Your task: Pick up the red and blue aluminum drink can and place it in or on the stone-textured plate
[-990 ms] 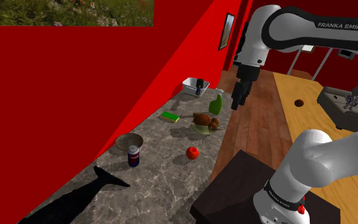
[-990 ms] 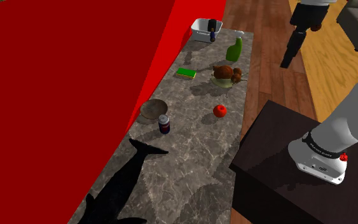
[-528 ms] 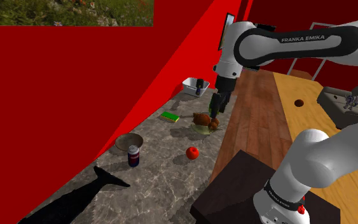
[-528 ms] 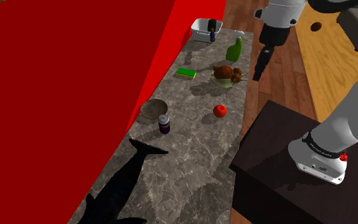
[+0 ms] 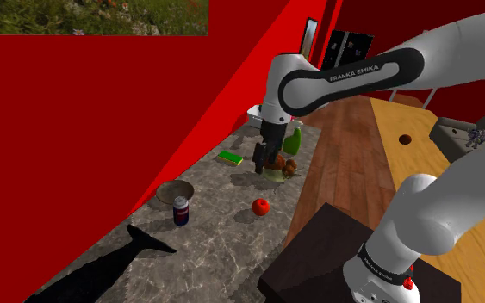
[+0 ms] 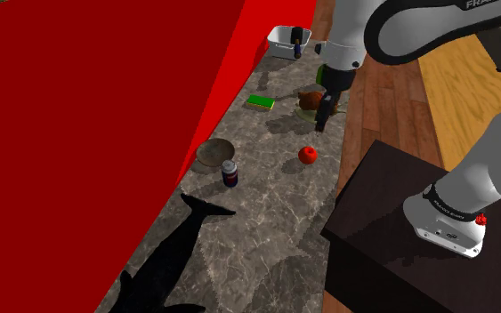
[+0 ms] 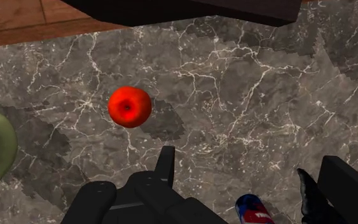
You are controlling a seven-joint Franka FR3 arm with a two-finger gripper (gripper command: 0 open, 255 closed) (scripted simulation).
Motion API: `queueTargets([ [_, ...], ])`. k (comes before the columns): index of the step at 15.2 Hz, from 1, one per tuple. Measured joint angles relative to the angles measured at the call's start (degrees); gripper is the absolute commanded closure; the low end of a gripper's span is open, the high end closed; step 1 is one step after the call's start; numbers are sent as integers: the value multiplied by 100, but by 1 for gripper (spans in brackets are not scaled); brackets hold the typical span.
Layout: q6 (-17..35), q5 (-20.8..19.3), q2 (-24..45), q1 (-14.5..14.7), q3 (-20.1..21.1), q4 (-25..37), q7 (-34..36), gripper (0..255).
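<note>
Gripper (image 5: pixel 261 158) (image 6: pixel 321 116) is seen open and empty, fingers (image 7: pixel 165 164) spread apart, hung above the marble counter (image 5: pixel 223 245) well apart from the can (image 5: pixel 181 211) (image 6: pixel 230 173). The can is stood upright on the counter, so the pick is judged not yet begun. Plate (image 5: pixel 175 191) (image 6: pixel 214 152) is set just beside the can on its red wall (image 5: pixel 102 129) side; contact between the two cannot be told. A red fruit (image 5: pixel 260 207) (image 6: pixel 307 155) (image 7: pixel 129 106) is laid near the can on the side away from the wall. Risks, as judged:

1. In the wrist view the can (image 7: pixel 255 210) is caught nearer one finger than the other. If that offset is carried into the descent, the rim could be clipped and the can tipped.
2. With the plate so close to the can, the plate rim could be struck or dragged by the wall-side finger unless the jaws are lined up along the wall.
3. The fruit lies to one side of the path from the gripper to the can. On a low approach it could be knocked and sent rolling.
4. A tall can let go on a shallow plate could be toppled if it is dropped from height or at a tilt.
5. Little room is left between the wall and the can, so wrist clearance should be watched.
</note>
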Motion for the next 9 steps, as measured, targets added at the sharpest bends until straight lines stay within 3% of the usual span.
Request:
queueTargets([
  [9, 1230, -354, 1974, 182, 427, 898, 484, 0],
])
